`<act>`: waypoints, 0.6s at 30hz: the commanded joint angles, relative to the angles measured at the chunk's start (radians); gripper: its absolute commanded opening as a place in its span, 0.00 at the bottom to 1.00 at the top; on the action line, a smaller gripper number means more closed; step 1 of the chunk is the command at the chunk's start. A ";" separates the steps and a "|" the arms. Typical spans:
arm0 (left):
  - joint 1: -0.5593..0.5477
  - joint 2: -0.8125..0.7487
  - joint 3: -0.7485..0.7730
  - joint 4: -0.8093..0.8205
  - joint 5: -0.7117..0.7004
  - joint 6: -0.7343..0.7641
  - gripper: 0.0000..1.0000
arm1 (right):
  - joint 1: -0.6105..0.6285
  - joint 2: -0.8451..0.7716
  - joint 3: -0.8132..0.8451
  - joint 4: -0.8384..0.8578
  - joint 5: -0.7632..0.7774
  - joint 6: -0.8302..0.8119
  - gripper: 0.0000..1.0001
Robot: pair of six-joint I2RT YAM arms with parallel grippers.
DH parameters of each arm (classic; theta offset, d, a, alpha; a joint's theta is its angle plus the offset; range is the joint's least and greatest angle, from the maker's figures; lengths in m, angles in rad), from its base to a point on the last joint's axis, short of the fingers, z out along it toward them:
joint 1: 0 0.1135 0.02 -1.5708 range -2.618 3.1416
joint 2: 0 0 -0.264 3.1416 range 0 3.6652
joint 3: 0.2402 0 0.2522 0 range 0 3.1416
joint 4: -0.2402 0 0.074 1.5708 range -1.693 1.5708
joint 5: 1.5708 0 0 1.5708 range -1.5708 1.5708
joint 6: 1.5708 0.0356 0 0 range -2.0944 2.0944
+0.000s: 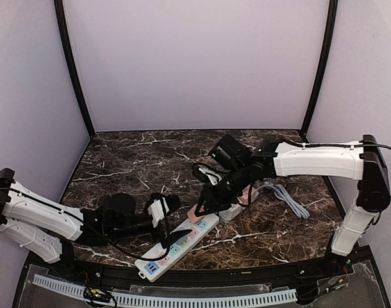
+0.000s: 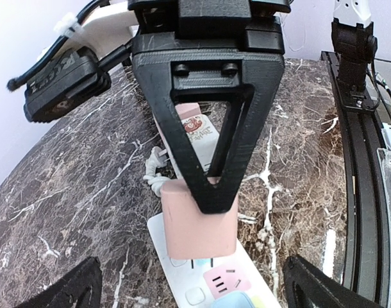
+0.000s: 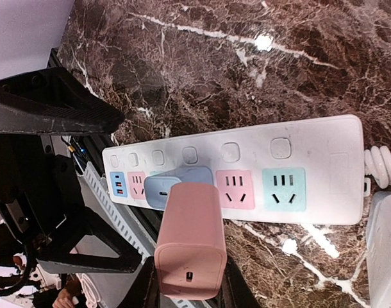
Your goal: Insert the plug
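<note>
the right gripper (image 1: 200, 207) is clenched on the pink charger plug (image 3: 190, 247), holding it over the far half of the white power strip (image 3: 311, 138), which lies slantwise near the desk's (image 1: 131, 160) near edge. the left gripper (image 1: 162, 208) stands released beside the strip.

plug (image 3: 189, 250) over power strip (image 3: 311, 138), perhaps touching
</note>
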 commanded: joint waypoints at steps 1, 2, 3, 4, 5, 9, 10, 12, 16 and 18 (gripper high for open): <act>-0.009 -0.045 -0.009 -0.085 -0.065 -0.073 0.99 | 0.001 -0.074 -0.025 0.010 0.085 0.008 0.03; -0.011 -0.047 -0.005 -0.107 -0.082 -0.101 0.99 | 0.002 -0.084 -0.029 0.009 0.097 0.012 0.03; -0.012 -0.053 0.001 -0.150 -0.098 -0.115 0.99 | 0.002 -0.092 -0.033 0.008 0.112 0.014 0.03; -0.014 -0.056 0.003 -0.168 -0.102 -0.142 0.99 | 0.001 -0.101 -0.037 0.005 0.128 0.017 0.03; -0.017 -0.063 0.005 -0.199 -0.102 -0.157 0.99 | 0.000 -0.110 -0.040 0.000 0.145 0.022 0.03; -0.033 -0.065 0.002 -0.267 -0.090 -0.223 0.96 | 0.001 -0.139 -0.051 -0.031 0.199 0.026 0.03; -0.037 -0.062 0.002 -0.280 -0.091 -0.234 0.93 | 0.001 -0.145 -0.054 -0.038 0.207 0.027 0.03; -0.046 -0.039 0.011 -0.299 -0.092 -0.248 0.88 | 0.001 -0.158 -0.057 -0.053 0.221 0.029 0.03; -0.076 0.005 0.037 -0.326 -0.114 -0.267 0.84 | 0.003 -0.162 -0.048 -0.097 0.230 0.017 0.03; -0.099 0.018 0.047 -0.338 -0.146 -0.275 0.83 | 0.015 -0.151 -0.023 -0.132 0.252 -0.027 0.02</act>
